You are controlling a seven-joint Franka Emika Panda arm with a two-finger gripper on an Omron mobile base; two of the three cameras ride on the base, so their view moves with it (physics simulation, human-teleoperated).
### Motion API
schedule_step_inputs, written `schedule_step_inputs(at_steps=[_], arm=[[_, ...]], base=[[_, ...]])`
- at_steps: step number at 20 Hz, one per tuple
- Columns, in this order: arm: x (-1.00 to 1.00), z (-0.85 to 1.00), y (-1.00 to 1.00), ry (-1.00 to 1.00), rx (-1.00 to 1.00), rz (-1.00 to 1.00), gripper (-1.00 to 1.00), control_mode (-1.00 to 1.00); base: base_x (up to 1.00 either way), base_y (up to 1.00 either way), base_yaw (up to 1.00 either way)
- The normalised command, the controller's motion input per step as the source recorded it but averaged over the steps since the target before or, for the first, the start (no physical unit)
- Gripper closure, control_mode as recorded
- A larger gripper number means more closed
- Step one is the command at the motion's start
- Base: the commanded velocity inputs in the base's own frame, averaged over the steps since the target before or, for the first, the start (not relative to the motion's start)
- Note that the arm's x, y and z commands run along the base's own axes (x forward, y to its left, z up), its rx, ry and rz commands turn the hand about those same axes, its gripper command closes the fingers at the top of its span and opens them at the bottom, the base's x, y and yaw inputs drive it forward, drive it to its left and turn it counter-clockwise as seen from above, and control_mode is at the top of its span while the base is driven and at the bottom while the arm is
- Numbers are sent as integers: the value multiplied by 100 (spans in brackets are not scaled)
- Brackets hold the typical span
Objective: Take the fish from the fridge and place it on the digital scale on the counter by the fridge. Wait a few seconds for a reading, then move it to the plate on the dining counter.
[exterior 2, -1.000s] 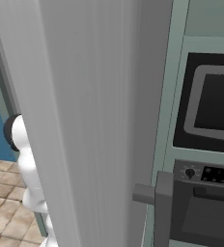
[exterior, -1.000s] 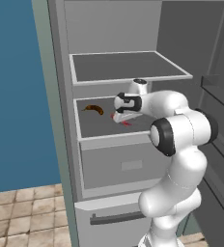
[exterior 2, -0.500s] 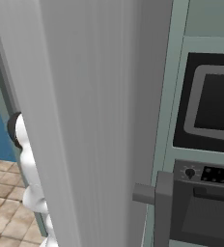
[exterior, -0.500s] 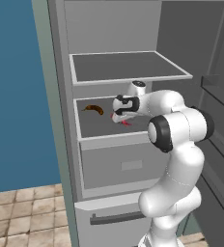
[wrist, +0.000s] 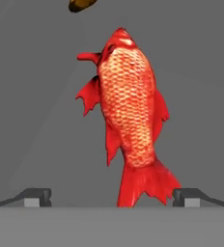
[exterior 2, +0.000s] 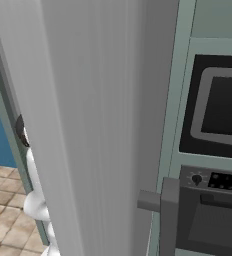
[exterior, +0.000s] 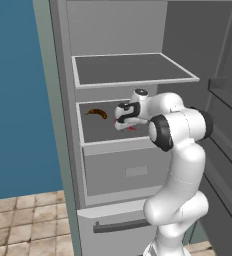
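Observation:
The orange-red fish (wrist: 128, 116) lies on the grey middle shelf of the open fridge (exterior: 63, 125). In the hand view its tail reaches down between my two fingertips (wrist: 36, 197), which stand wide apart on either side without touching it. My gripper (wrist: 112, 198) is open. In the left base view the gripper (exterior: 122, 121) hangs just over the shelf, and a bit of the red fish (exterior: 131, 128) shows right beneath it. The scale, the plate and the dining counter are out of view.
A dark brown curved item (exterior: 97, 113) lies on the same shelf, to the left of the fish. Above is another shelf (exterior: 130, 70), below a drawer front (exterior: 125, 170) and a bar handle (exterior: 115, 226). The open fridge door (exterior 2: 88, 125) stands close at right, beside an oven (exterior 2: 220, 115).
The hand has eased slightly down and left toward the fish. The jaws have stayed wide open, and the fish has not moved.

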Motion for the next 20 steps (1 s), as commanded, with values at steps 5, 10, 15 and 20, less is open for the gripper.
schedule_step_inputs(at_steps=[5,10,15,20], arm=[[26,-10,0,0,0,0,-100,-100],[33,-14,1,1,0,0,-100,-100],[36,-23,7,0,0,0,-100,-100],[27,-20,7,0,0,0,-100,-100]], base=[[0,0,0],[0,0,0],[0,0,0],[0,0,0]])
